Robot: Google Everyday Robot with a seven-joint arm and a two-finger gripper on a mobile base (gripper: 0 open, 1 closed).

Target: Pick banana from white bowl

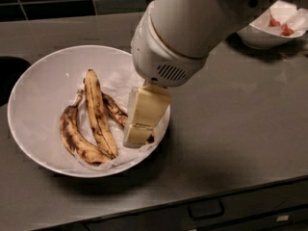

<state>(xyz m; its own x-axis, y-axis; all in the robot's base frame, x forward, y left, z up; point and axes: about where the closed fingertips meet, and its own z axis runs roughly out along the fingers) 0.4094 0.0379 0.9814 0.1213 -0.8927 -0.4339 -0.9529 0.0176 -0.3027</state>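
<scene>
The wide, shallow white bowl (36,95) sits on the grey counter, lined with crumpled white paper. Three brown-spotted bananas lie in it: a long one (98,112) in the middle, a curved one (74,138) to its left, and a shorter dark one (114,109) to its right, partly hidden by the gripper. My gripper (139,131) reaches down from the large white arm over the bowl's right side, its cream fingers at the end of the right banana.
A smaller white bowl (262,35) with paper and red bits stands at the back right. A dark sink opening (9,76) lies at the left edge. The counter's front edge and a drawer handle (204,210) run along the bottom.
</scene>
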